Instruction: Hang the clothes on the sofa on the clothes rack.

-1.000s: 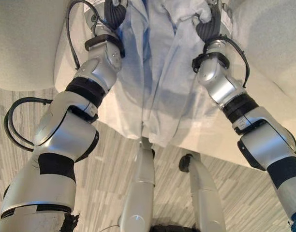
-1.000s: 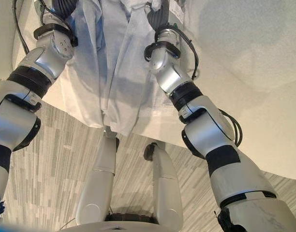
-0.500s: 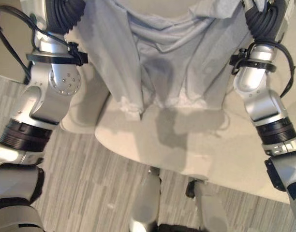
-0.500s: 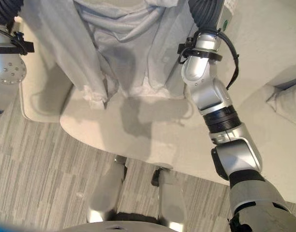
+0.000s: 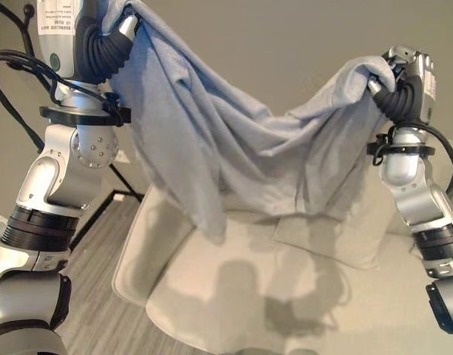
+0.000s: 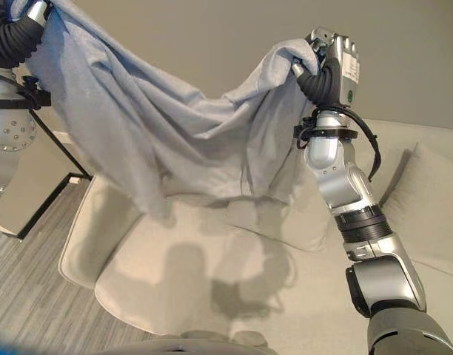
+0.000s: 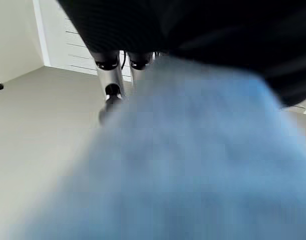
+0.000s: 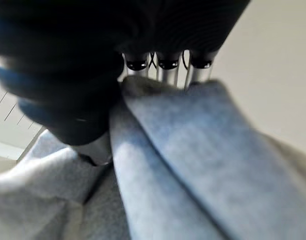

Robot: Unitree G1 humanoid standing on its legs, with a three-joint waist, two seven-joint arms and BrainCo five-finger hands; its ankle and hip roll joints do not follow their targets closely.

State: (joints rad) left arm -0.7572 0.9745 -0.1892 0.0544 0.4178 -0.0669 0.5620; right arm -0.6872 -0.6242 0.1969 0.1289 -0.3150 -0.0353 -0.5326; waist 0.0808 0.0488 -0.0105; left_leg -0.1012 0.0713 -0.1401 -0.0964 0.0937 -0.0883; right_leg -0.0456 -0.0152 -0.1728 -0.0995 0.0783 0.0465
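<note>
A pale grey-blue garment hangs spread in the air between my two raised hands, sagging in the middle above the cream sofa. My left hand is shut on one upper edge at the far left; in its wrist view the cloth bunches against the fingers. My right hand is shut on the other upper edge, and its wrist view shows the fingers curled over a fold of cloth. The garment's lowest corner dangles just above the seat.
Thin black legs of the clothes rack stand on the striped grey floor to the left of the sofa, with a black hook behind my left arm. Cushions lean against the sofa back on the right. A plain grey wall is behind.
The camera has tilted up from the floor to the sofa and wall. Both arms have raised the garment higher, and it now hangs stretched wide between the hands.
</note>
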